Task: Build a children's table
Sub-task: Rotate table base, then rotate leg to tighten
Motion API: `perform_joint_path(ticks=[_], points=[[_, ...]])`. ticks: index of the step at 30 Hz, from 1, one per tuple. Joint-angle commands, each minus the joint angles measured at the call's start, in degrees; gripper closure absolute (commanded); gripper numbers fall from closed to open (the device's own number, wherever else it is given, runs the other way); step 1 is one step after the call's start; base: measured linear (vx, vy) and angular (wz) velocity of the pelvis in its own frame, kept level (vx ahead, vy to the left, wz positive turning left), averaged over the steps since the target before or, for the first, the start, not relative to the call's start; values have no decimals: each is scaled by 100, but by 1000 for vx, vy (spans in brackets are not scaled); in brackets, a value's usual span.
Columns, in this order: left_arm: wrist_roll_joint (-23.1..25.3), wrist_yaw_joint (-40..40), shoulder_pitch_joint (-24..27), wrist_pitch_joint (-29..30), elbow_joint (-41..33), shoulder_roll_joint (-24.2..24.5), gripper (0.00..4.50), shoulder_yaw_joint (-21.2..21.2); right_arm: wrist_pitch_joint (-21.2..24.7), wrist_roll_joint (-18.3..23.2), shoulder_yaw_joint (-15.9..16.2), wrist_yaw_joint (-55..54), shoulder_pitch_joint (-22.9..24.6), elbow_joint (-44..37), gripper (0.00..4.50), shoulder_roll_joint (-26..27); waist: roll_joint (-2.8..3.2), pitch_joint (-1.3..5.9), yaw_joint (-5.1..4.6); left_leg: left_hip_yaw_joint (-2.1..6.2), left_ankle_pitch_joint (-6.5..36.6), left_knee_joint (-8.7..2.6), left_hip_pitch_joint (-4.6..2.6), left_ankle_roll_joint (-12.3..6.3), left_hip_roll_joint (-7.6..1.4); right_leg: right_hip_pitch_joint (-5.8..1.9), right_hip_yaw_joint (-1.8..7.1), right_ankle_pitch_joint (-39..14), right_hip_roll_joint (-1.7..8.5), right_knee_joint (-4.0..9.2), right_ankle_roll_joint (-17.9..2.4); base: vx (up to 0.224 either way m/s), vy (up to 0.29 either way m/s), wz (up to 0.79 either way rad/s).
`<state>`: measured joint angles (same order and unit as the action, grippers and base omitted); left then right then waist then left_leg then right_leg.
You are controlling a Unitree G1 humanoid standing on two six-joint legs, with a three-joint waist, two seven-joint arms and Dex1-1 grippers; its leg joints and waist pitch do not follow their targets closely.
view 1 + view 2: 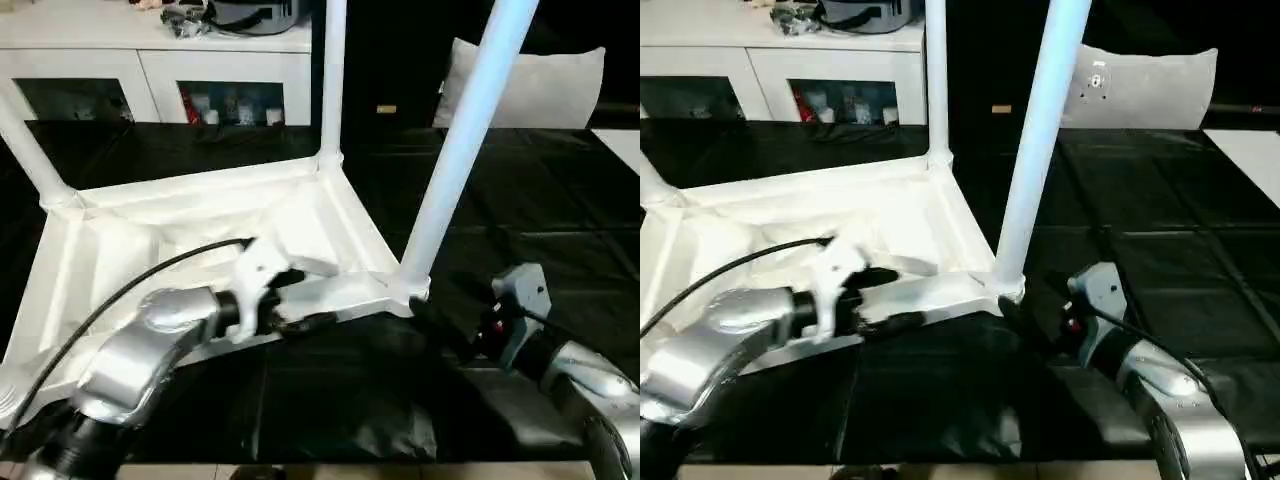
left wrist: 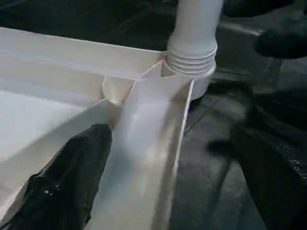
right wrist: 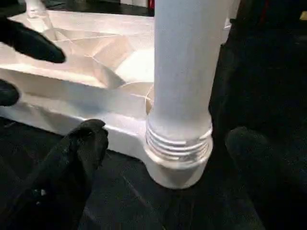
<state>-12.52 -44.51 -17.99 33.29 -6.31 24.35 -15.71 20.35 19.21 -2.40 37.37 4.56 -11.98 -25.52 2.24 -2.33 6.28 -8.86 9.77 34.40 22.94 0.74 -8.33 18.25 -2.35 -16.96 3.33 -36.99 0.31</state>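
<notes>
Left end effector [image 1: 290,300] gapes wide astride the children's table [image 1: 200,230] rim, apparently not gripping; right end effector [image 3: 165,163], spread wide, flanks a leg [image 3: 184,72].

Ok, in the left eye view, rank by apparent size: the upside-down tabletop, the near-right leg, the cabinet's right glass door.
1. tabletop, largest.
2. near-right leg; nearness to the camera inflates it.
3. cabinet's right glass door, smallest, though far back.

Silver forearms [image 1: 140,355], black cable [image 1: 110,300], white wrist bracket [image 1: 258,270], black fingers [image 2: 67,177].
</notes>
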Motion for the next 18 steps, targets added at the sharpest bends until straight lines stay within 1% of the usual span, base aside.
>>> perform_joint_path(ticks=[1, 2, 3, 4, 5, 6, 7, 8, 9, 10, 11, 12, 13, 14, 15, 16, 17, 18], points=[[227, 84, -214, -206, 375, -125, 25, -168, -76, -192, 18, -51, 43, 92, 0, -121, 52, 255, -13, 209, 1327, -467, -180, -45, -475, 2, 269, 113, 553, 539, -1060, 0, 0, 0], [305, 53, -337, -354, 634, -235, 25, -264, -95, -285, 26, -79, 85, 154, 0, -189, 24, 276, -12, 211, 1267, -455, -182, -45, -480, -25, 272, 238, 567, 521, -1084, 0, 0, 0], [412, 41, -440, -498, 863, -349, 38, -395, -116, -366, -3, -113, 152, 203, 0, -261, 29, 273, -7, 205, 1207, -445, -170, -69, -472, -27, 277, 288, 569, 525, -1089, 0, 0, 0], [521, 21, -508, -629, 1027, -418, 54, -522, -131, -406, -38, -146, 200, 220, 0, -292, 10, 276, 5, 196, 1101, -429, -162, -131, -476, -34, 281, 393, 577, 528, -1071, 0, 0, 0], [555, 9, -527, -675, 1074, -439, 61, -565, -133, -409, -55, -155, 215, 218, 0, -297, 28, 288, -1, 197, 1010, -419, -151, -191, -479, -47, 275, 528, 588, 510, -1068, 0, 0, 0], [614, 20, -561, -791, 1157, -478, 62, -634, -121, -396, -92, -165, 239, 201, 0, -303, 2, 301, -12, 198, 943, -409, -143, -269, -479, -55, 263, 642, 579, 491, -1069, 0, 0, 0], [628, 23, -569, -818, 1177, -487, 62, -650, -118, -393, -101, -168, 245, 197, 0, -304, 3, 303, -16, 201, 897, -404, -134, -321, -476, -58, 261, 687, 582, 490, -1069, 0, 0, 0], [618, 6, -657, -938, 1358, -613, 81, -683, -79, -360, -161, -178, 300, 141, 0, -317, 29, 305, -46, 195, 830, -391, -125, -387, -473, -54, 255, 782, 577, 491, -1081, 0, 0, 0], [591, -5, -726, -1012, 1488, -701, 81, -700, -52, -336, -202, -182, 338, 100, 0, -327, 26, 309, -50, 196, 838, -385, -134, -398, -482, -51, 250, 797, 577, 484, -1108, 0, 0, 0], [591, -5, -726, -1012, 1488, -701, 94, -700, -52, -336, -202, -182, 338, 100, 0, -327, 15, 305, -60, 192, 835, -382, -124, -426, -472, -54, 249, 797, 576, 488, -1122, 0, 0, 0], [547, -102, -857, -1091, 1685, -807, 104, -726, -4, -306, -264, -159, 428, -9, 0, -376, 107, 321, -75, 200, 788, -367, -122, -470, -484, -42, 250, 855, 577, 472, -1156, 0, 0, 0], [548, -134, -902, -1127, 1752, -834, 104, -729, 11, -307, -279, -143, 462, -55, 0, -406, 65, 308, -90, 188, 804, -369, -120, -494, -484, -38, 252, 870, 563, 490, -1152, 0, 0, 0], [548, -134, -902, -1127, 1752, -834, 110, -729, 11, -307, -279, -143, 462, -55, 0, -406, 47, 309, -105, 195, 830, -369, -115, -531, -481, -55, 245, 855, 571, 483, -1182, 0, 0, 0], [660, -173, -1032, -1254, 2064, -894, 133, -764, -11, -303, -295, -96, 520, -97, 0, -495, 12, 300, -122, 178, 822, -359, -100, -577, -460, -54, 244, 765, 578, 495, -1197, 0, 0, 0], [697, -171, -1049, -1283, 2117, -890, 133, -780, -21, -298, -300, -88, 520, -92, 0, -504, 1, 296, -118, 173, 837, -355, -105, -597, -460, -49, 243, 653, 584, 511, -1197, 0, 0, 0], [739, -169, -1068, -1316, 2177, -882, 143, -798, -30, -290, -307, -80, 515, -84, 0, -512, 15, 297, -118, 171, 833, -346, -104, -607, -460, -49, 243, 485, 588, 519, -1186, 0, 0, 0], [770, -157, -1087, -1335, 2240, -882, 150, -800, -40, -278, -315, -71, 502, -73, 0, -508, -18, 290, -140, 170, 803, -354, -85, -622, -462, -54, 240, 400, 583, 527, -1168, 0, 0, 0], [784, -167, -1093, -1329, 2274, -865, 157, -801, -42, -224, -321, -22, 475, -72, 0, -502, -1, 296, -138, 174, 791, -352, -91, -622, -464, -50, 238, 379, 582, 516, -1171, 0, 0, 0]])
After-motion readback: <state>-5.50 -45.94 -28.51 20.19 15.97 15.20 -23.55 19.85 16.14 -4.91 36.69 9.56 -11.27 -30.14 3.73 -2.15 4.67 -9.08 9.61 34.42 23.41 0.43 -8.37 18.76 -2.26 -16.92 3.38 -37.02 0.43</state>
